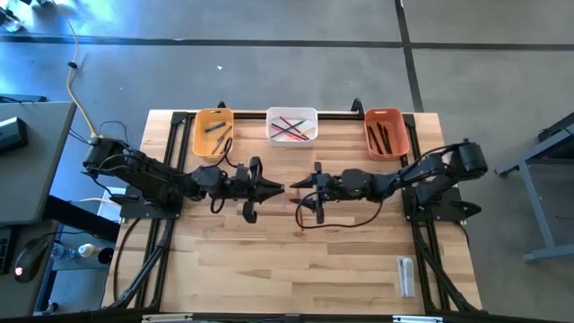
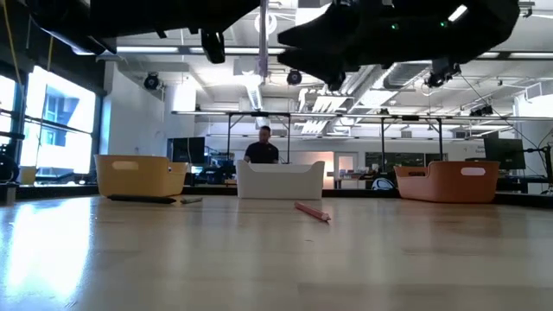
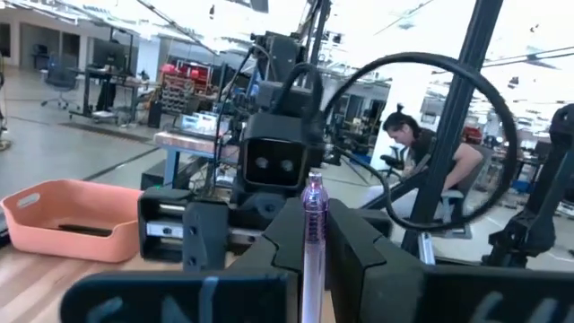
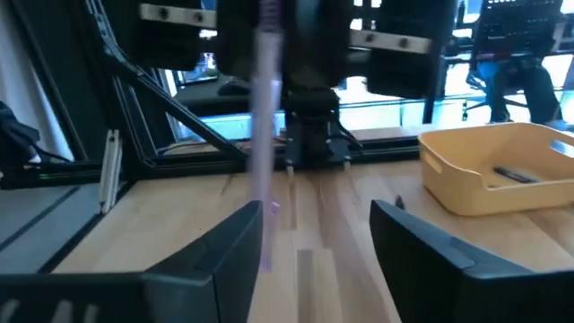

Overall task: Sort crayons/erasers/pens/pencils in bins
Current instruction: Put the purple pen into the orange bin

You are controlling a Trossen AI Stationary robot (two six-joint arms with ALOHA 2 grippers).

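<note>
- The left end effector (image 1: 280, 187) hangs above the middle of the desk (image 1: 233, 269), its fingers (image 3: 359, 247) clamped on a slim purple pencil (image 3: 312, 235) that stands upright between them.
- The right end effector (image 1: 294, 187) faces it tip to tip, also over the desk's middle. Its fingers (image 4: 229, 247) stand apart, not yet around the same purple pencil, which shows blurred in the right wrist view; I cannot tell whether either finger touches it.
- In the low view both arms are dark shapes well above the desk top, and the purple pencil hangs upright between them.
- Three bins sit in a row along the far edge of the desk: the yellow-orange bin (image 1: 213, 133) toward the far left, the white bin (image 1: 292, 126) at the middle, the red-orange bin (image 1: 387, 132) toward the far right.
- The yellow-orange bin holds dark pens (image 1: 215, 128); the red-orange bin holds dark sticks as well.
- The white bin holds pencils (image 1: 291, 129) in red, pink and green, crossed over one another.
- A red pencil (image 2: 312, 212) lies flat on the desk near its middle, below the end effectors.
- A small whitish oblong item (image 1: 406, 275) lies near the desk's near right corner.
- A person (image 3: 429, 166) sits in the room beyond the desk.
</note>
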